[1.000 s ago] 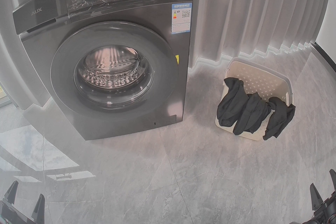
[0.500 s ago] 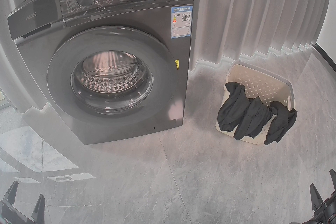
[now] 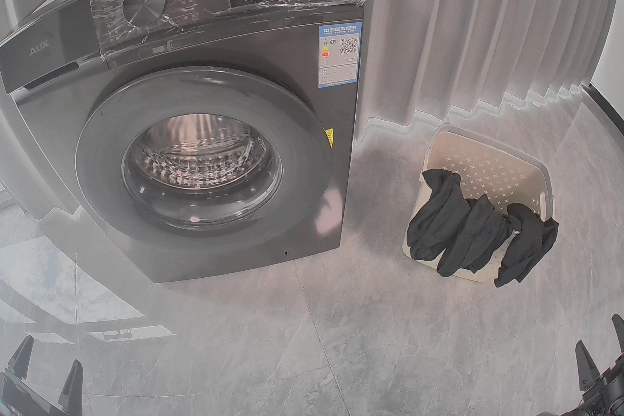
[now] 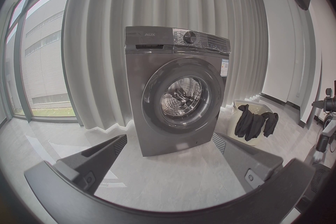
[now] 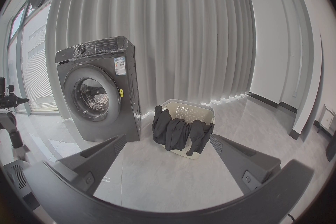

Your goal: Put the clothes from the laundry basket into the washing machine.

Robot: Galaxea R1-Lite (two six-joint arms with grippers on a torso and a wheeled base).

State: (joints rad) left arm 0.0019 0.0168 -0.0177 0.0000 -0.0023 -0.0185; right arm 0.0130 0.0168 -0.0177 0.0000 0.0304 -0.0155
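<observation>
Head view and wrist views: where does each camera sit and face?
Head view: high up, looking down at washing machine and laundry basket; left gripper and right gripper at lower corners.
Left wrist view: low, facing the washing machine between open fingers.
Right wrist view: low, facing the clothes between open fingers.
Shared: washing machine, laundry basket and clothes.

Bright daylight through window point(image 4: 38, 60), glare on floor point(image 3: 97, 303), fisheye-curved edges

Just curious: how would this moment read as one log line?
clothes: draped over basket rim | washer: door shut | left pincer: open, empty | right pincer: open, empty
</observation>
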